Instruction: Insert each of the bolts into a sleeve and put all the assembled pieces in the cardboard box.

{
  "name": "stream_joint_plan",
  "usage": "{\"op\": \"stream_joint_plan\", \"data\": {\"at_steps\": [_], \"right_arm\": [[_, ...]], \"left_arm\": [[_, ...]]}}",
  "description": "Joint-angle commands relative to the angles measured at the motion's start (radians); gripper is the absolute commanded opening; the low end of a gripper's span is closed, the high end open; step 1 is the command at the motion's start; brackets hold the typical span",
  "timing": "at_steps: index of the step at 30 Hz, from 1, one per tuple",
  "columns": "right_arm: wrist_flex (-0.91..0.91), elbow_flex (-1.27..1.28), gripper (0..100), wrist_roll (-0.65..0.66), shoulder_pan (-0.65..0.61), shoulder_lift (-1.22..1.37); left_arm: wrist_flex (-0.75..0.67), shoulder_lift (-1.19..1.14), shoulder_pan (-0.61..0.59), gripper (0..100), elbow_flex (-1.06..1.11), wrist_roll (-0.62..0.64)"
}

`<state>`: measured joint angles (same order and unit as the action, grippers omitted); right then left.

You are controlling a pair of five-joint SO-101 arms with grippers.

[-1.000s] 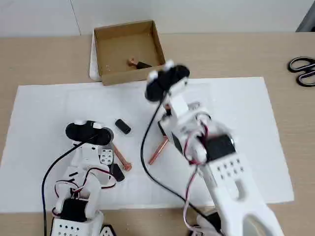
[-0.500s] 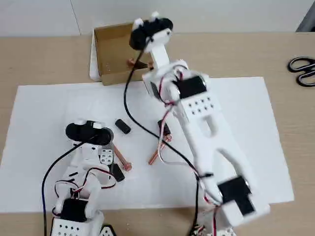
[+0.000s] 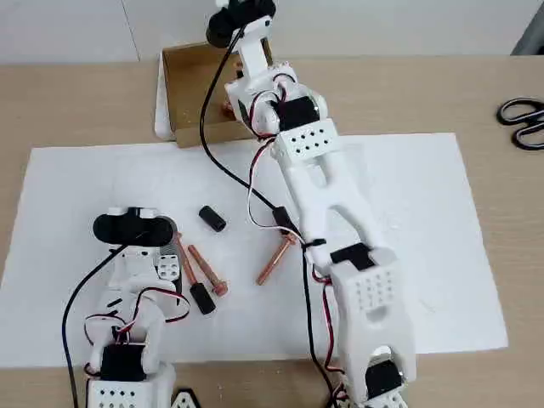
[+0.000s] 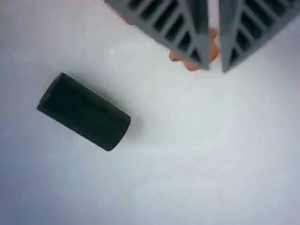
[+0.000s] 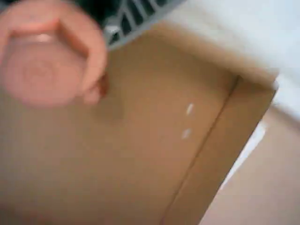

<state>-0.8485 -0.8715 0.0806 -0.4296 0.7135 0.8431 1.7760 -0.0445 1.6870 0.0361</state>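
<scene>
My right gripper [image 5: 70, 18] hangs over the inside of the cardboard box [image 5: 154, 140], shut on a copper bolt [image 5: 44, 61] whose head looms close in the right wrist view. The box [image 3: 183, 85] stands at the table's far edge, with a copper piece [image 3: 226, 109] lying in it beside the arm. My left gripper [image 3: 176, 265] sits low over the paper, jaws together with nothing in them [image 4: 213, 63]. Beside it lie a bolt [image 3: 202, 270], its head [image 4: 192, 58] just behind the fingertips, and a black sleeve [image 3: 202, 298] [image 4: 84, 112]. Another sleeve [image 3: 212, 218] and another bolt [image 3: 274, 261] lie mid-paper.
A white paper sheet [image 3: 408, 212] covers most of the wooden table. Black scissors [image 3: 523, 121] lie at the far right edge. The right arm stretches across the middle of the paper, and its black cable [image 3: 229, 170] trails over the sheet.
The right arm swung from mid-paper out to the cardboard box, carrying its piece. The left gripper shifted slightly left, uncovering the sleeve and bolt beside it.
</scene>
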Motion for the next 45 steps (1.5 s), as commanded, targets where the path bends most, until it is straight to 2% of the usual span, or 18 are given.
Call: {"op": "stream_joint_plan", "data": {"at_steps": [1,11,21,32,39,45], "right_arm": [[0.077,-0.206,0.3,-0.002,0.027,0.081],[0.163,-0.494,0.3,-0.002,0.082,0.380],[0.236,-0.505,0.4,-0.002,0.082,0.489],[0.231,-0.502,0.4,-0.002,0.087,0.556],[0.027,-0.514,0.4,-0.002,0.085,0.552],[-0.170,-0.667,0.4,-0.005,0.079,0.552]], "left_arm": [[0.003,0.005,-0.006,1,-0.007,0.000],[0.003,0.005,-0.005,1,-0.007,-0.002],[0.003,0.005,-0.003,1,-0.007,-0.002],[0.003,0.005,-0.003,1,-0.007,-0.002],[0.003,0.005,-0.003,1,-0.007,-0.002],[0.003,0.005,-0.003,1,-0.007,-0.002]]}}
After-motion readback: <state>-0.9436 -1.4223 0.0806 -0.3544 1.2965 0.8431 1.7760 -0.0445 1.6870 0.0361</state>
